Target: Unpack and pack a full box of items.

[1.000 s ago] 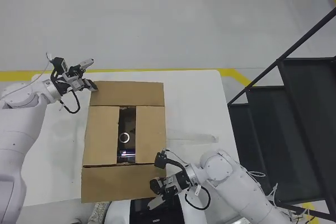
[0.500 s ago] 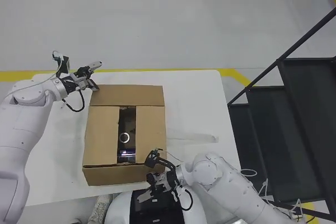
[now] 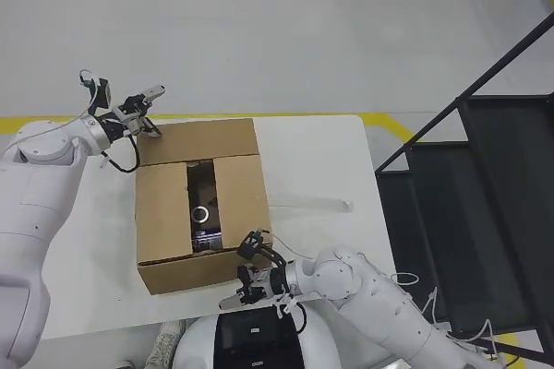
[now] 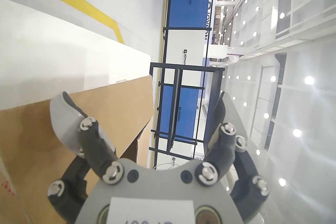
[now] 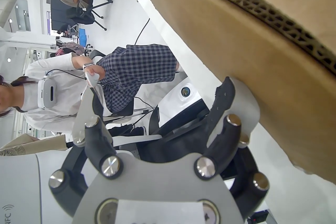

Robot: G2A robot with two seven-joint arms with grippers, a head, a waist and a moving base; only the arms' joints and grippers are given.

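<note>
Grey fingers of the left gripper stand wide apart with nothing between them. One lies along the far flap of the cardboard box, though I cannot tell whether it presses on the flap. From above, this gripper sits at the box's far corner on the robot's left. The right gripper is spread as well and holds nothing. The back of one finger rests against the box's near side, where a raw corrugated edge crosses the wrist view. In the top view it is at the near right corner, low by the table's edge. The box stands on a white table, its two long flaps folded in with a narrow gap between them. Through the gap only slivers of the contents show: a pale ring on something dark, and a bluish glint nearer the robot. The rest is hidden under the flaps. A clear thin strip, too faint to name, lies on the table right of the box. Black metal steps stand off the table's right side, and a yellow floor line runs behind the table.
</note>
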